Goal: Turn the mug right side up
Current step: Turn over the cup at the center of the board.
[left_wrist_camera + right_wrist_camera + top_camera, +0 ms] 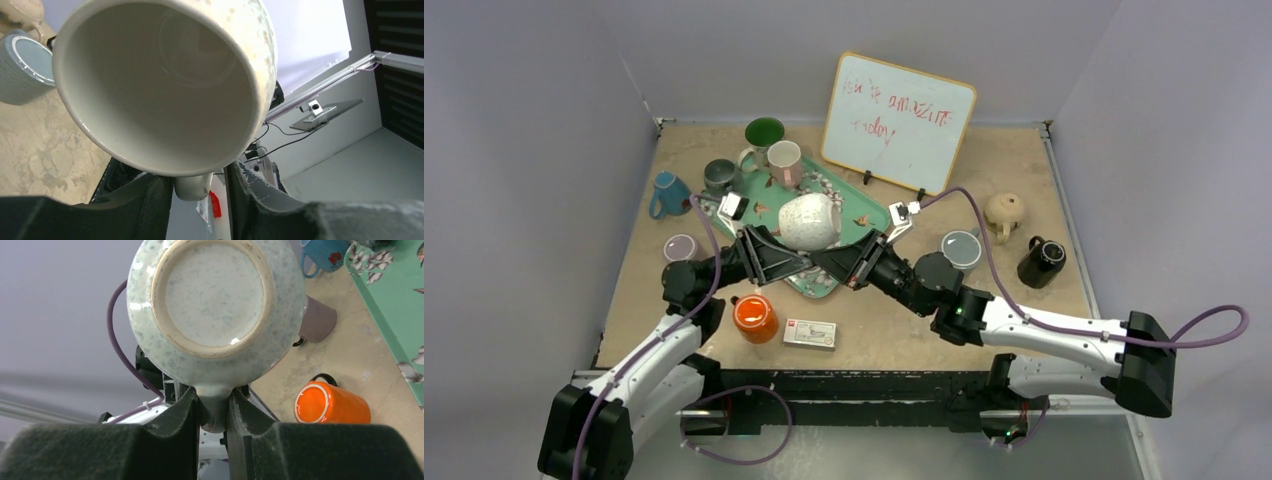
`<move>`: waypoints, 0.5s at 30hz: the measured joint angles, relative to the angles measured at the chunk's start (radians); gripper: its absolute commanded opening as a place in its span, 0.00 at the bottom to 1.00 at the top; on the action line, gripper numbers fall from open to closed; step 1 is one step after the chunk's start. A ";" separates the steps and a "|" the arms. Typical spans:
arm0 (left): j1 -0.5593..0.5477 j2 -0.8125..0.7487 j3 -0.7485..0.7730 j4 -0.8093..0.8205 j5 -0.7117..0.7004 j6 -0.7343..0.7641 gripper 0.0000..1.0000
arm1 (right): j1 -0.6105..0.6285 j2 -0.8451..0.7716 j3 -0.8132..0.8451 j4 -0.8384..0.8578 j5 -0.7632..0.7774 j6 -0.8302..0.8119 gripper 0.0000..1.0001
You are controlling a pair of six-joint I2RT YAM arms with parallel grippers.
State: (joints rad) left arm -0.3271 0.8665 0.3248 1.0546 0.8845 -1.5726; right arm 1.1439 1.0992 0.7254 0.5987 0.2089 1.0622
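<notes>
Right jaws pinch handle [214,407] of speckled mug [215,305]; left jaws flank same handle, grip unclear; whiteboard [899,120] red scrawl partly readable.

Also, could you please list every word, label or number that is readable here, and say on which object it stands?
The whiteboard: red handwriting, two lines, perhaps "...amazing" above "today"; the first words are too blurred to read.
The small box: red mark and print, too small to read.
The mug: no writing on its visible base or inside.
</notes>
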 measured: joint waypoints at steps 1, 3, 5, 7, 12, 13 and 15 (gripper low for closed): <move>0.000 0.001 -0.002 0.014 -0.001 -0.007 0.32 | 0.000 0.002 0.000 0.006 -0.002 0.002 0.00; 0.000 0.001 -0.004 0.036 0.000 -0.015 0.29 | -0.003 0.008 0.000 0.022 -0.011 0.013 0.00; 0.000 0.005 -0.005 0.050 -0.001 -0.018 0.28 | -0.011 0.012 0.000 0.037 -0.022 0.023 0.00; 0.003 0.010 -0.005 0.062 0.002 -0.019 0.27 | -0.019 0.019 0.000 0.053 -0.035 0.038 0.00; 0.006 0.035 -0.005 0.082 0.019 -0.033 0.24 | -0.033 0.037 0.000 0.074 -0.071 0.053 0.00; 0.006 0.040 -0.005 0.087 0.021 -0.035 0.23 | -0.034 0.038 0.000 0.074 -0.072 0.053 0.00; 0.006 0.045 -0.005 0.090 0.024 -0.042 0.22 | -0.037 0.039 0.000 0.074 -0.077 0.050 0.00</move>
State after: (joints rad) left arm -0.3206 0.9119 0.3199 1.1446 0.9089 -1.6142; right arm 1.1069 1.1378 0.7254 0.6724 0.1314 1.1118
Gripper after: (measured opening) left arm 0.245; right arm 0.231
